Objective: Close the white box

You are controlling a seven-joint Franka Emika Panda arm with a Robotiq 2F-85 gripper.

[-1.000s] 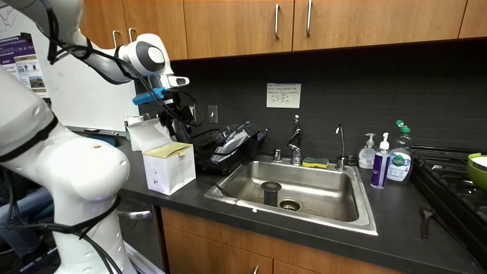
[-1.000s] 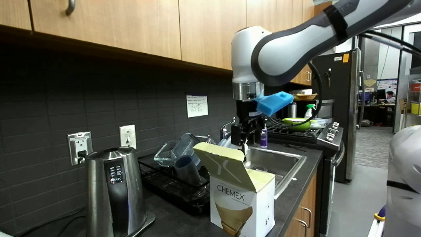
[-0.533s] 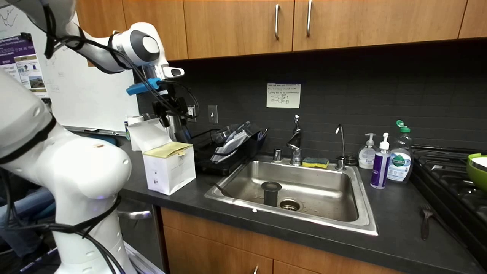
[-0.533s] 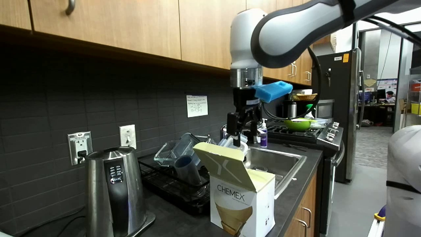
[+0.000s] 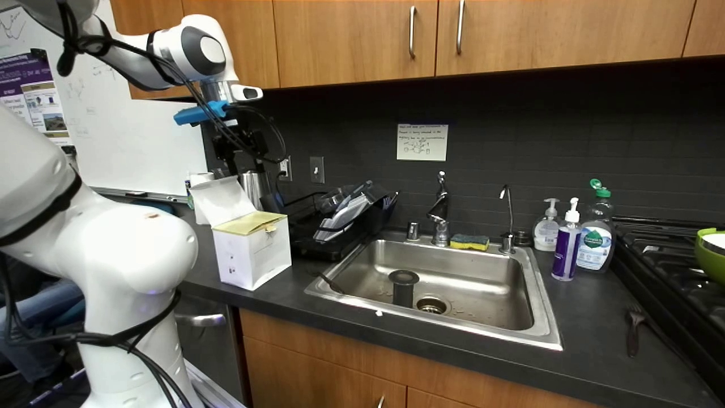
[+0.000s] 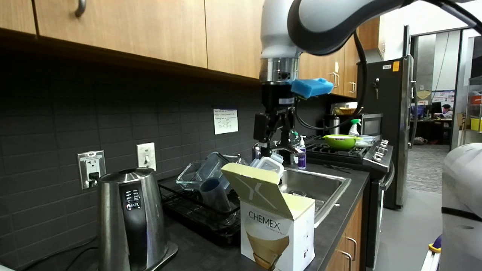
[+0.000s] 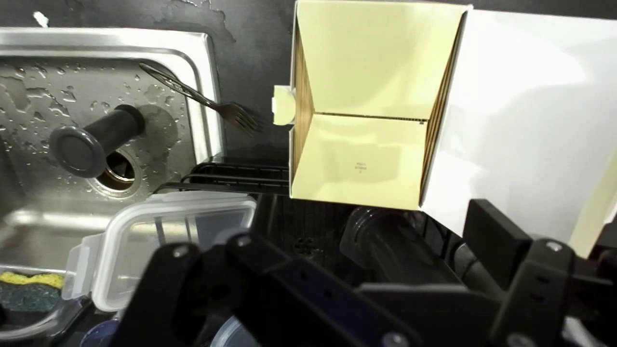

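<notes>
The white box point(image 5: 255, 258) stands upright on the dark counter, left of the sink. Its printed side shows in an exterior view point(image 6: 278, 237). Its lid flap point(image 6: 260, 188) stands raised and tilted outward, away from the sink. In the wrist view I look down into the box's yellowish inside point(image 7: 371, 62); the white lid point(image 7: 525, 96) spreads to the right and a small tab point(image 7: 284, 106) sticks out left. My gripper point(image 5: 244, 161) is open and empty, above the box and toward the wall side. In the wrist view its fingers point(image 7: 337, 250) are wide apart, the right one overlapping the lid's corner.
A black dish rack point(image 6: 199, 214) with plastic containers stands between box and wall. A steel kettle point(image 6: 133, 218) is on the counter's lid side. The sink point(image 5: 453, 283) lies on the other side. Wooden cabinets point(image 5: 357, 39) hang above. A fork point(image 7: 207, 101) lies near the sink rim.
My arm and gripper have risen and shifted left, toward the lid side, in both exterior views. The box and its lid have not moved.
</notes>
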